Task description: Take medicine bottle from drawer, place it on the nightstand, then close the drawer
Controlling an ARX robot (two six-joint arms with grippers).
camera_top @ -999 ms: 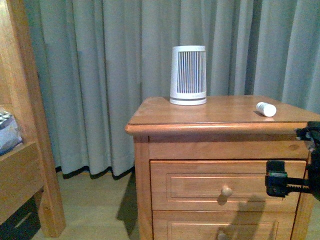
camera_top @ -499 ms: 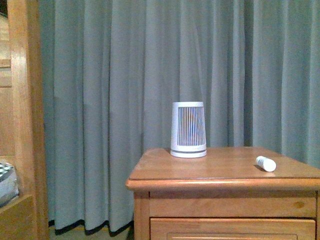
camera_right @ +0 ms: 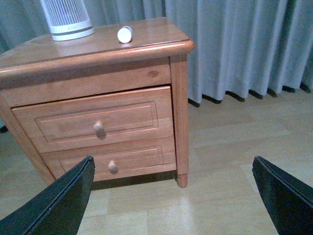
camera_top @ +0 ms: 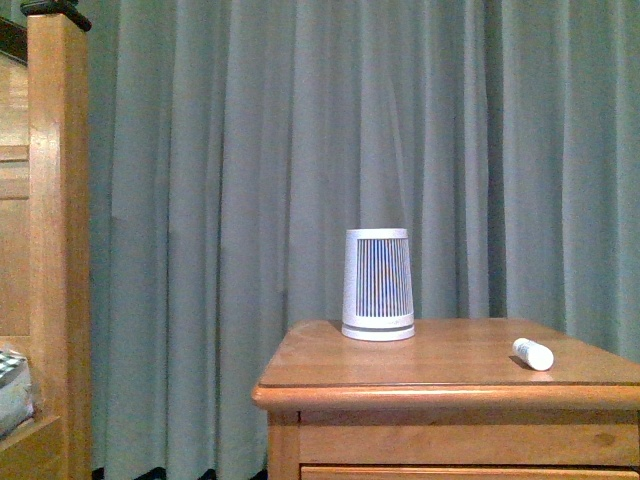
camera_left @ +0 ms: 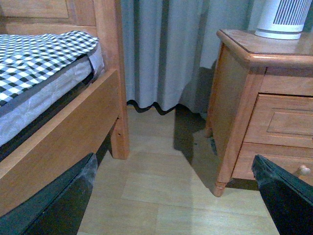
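Observation:
The medicine bottle [camera_top: 533, 354] [camera_right: 124, 34] lies on its side on the nightstand [camera_top: 440, 395] [camera_right: 98, 54] top, near the right edge. The upper drawer [camera_right: 98, 120] looks shut, its round knob [camera_right: 99, 128] showing. My right gripper [camera_right: 171, 200] is open, low above the floor in front of the nightstand and well apart from it, holding nothing. My left gripper [camera_left: 173, 196] is open too, over the floor between bed and nightstand [camera_left: 244, 54]. Neither gripper shows in the front view.
A white ribbed canister [camera_top: 378, 285] [camera_right: 66, 17] stands at the back of the nightstand top. A wooden bed frame post [camera_top: 55, 250] [camera_left: 110, 73] and a bed with a checked sheet [camera_left: 34, 54] are to the left. Grey curtains [camera_top: 300, 150] hang behind. The lower drawer [camera_right: 112, 159] is shut.
The front view has lifted: the drawers and the right gripper have dropped out of it, and only the nightstand top shows. The bottle and canister have not moved.

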